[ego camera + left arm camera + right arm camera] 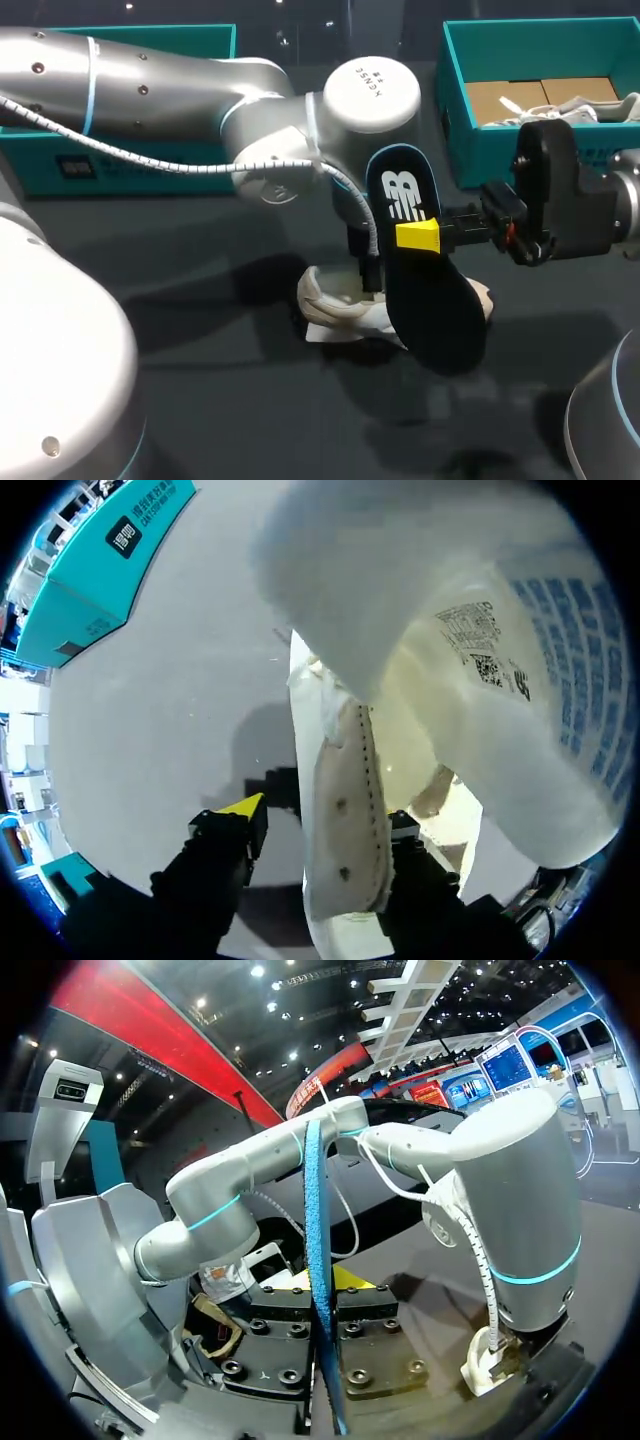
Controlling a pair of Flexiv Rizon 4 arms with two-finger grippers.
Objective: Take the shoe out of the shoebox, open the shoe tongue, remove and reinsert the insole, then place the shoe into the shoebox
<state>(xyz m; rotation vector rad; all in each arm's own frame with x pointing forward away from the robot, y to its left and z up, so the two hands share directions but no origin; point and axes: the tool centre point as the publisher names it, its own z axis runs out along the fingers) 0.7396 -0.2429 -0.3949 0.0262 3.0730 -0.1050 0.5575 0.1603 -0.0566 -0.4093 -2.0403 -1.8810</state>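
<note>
A white shoe (335, 310) lies on the dark table under my left arm's wrist. In the left wrist view my left gripper (320, 815) straddles the shoe's eyelet side wall (345, 840). One finger (402, 828) is inside the shoe against the wall. The other fingertip (240, 806) stands outside with a gap to the wall, so the gripper is open. The tongue (470, 660) is lifted ahead of it. My right gripper (425, 237) is shut on the dark blue insole (430, 300), holding it upright above the shoe. The right wrist view shows the insole (316, 1210) edge-on.
The teal shoebox (470, 150) stands at the back right with paper and another white shoe (590, 110) inside. A second teal box (150, 165) lies at the back left. My left arm (200, 90) spans the table's middle.
</note>
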